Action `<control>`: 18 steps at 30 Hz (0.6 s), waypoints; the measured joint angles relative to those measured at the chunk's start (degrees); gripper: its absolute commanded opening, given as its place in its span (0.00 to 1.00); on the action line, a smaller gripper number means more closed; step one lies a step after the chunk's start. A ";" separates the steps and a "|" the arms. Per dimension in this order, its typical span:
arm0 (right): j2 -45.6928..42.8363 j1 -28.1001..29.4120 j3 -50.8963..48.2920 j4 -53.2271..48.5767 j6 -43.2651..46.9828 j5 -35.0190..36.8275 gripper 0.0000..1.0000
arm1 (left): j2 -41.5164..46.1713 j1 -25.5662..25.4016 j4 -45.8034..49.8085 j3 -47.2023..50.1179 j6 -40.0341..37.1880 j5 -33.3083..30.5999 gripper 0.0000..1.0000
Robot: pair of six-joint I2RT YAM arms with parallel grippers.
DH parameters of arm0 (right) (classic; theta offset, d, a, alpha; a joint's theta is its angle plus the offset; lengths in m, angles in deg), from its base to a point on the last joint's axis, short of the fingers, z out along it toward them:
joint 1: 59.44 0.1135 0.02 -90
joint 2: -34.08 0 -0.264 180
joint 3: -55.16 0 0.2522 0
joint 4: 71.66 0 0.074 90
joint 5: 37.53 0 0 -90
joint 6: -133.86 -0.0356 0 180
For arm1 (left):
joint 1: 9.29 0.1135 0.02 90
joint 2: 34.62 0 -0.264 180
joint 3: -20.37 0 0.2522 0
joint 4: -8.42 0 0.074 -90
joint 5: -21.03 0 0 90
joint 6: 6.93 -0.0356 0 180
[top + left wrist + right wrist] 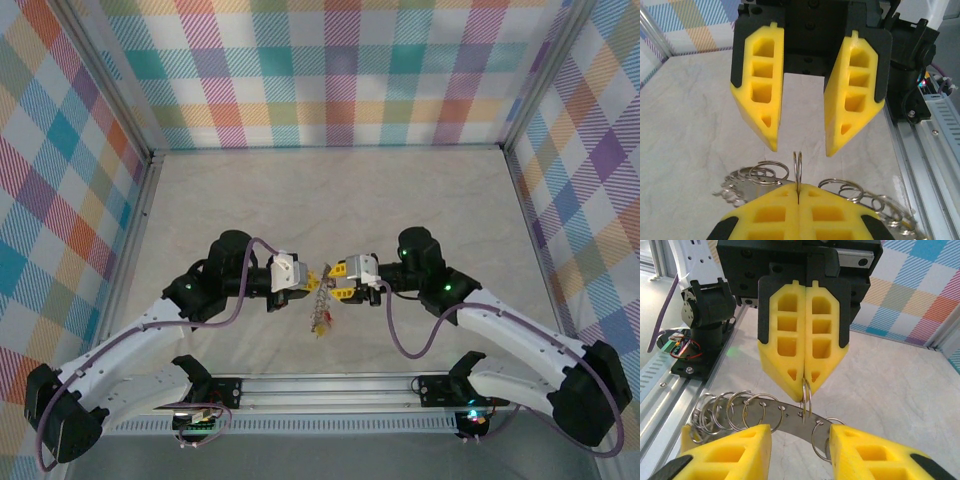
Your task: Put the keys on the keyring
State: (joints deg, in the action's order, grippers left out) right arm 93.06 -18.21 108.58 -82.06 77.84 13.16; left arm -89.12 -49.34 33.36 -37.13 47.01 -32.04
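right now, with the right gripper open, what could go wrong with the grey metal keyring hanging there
1. The shut left gripper pinches only the top of a small silvery split ring at its yellow fingertips, and the flat grey metal keyring hangs from it; it could slip and drop.
2. The open right gripper sits close to the keyring's thin wire loops; moving off could snag them.

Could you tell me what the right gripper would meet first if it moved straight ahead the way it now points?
Most likely the small split ring pinched by the shut left gripper, with the keyring just beneath; exact depth is unclear.
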 measured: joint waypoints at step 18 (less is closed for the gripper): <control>3.32 2.08 10.40 -16.79 3.04 3.17 0.23 | -5.18 -1.18 13.11 -9.01 -4.83 -0.96 0.00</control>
State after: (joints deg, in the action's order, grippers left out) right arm 96.38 -16.13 118.98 -98.85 80.87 16.33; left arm -94.30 -50.52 46.48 -46.14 42.18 -33.00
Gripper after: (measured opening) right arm 0.257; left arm 0.049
